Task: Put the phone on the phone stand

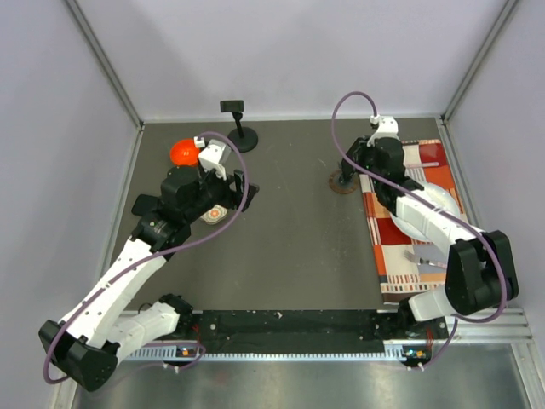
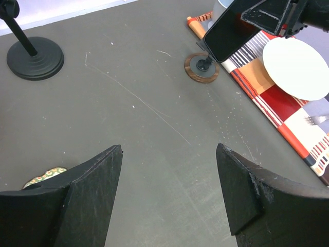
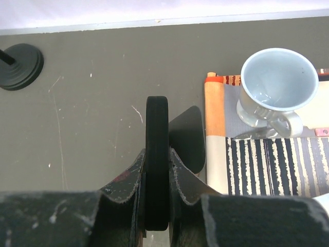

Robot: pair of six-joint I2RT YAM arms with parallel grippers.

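Observation:
My right gripper (image 3: pixel 157 170) is shut on the phone (image 3: pixel 157 139), a flat black slab seen edge-on between the fingers. In the left wrist view the phone (image 2: pixel 229 31) hangs tilted just above the brown-based stand (image 2: pixel 202 68), whose dark grey plate (image 3: pixel 188 136) is at the lower left of the phone. In the top view the right gripper (image 1: pixel 356 164) is over that brown foot (image 1: pixel 343 182). Another object, with its round black base and small head, stands at the back left, far from the phone; its base also shows in both wrist views (image 2: pixel 35 57) (image 3: pixel 20 66). My left gripper (image 2: pixel 169 154) is open and empty over bare table.
A striped and checked placemat (image 1: pixel 400 243) on the right carries a white plate (image 2: pixel 295 67), a pale blue cup (image 3: pixel 277 85) and a fork (image 1: pixel 426 256). An orange round object (image 1: pixel 182 152) and a small patterned dish (image 1: pixel 216 213) lie by the left arm.

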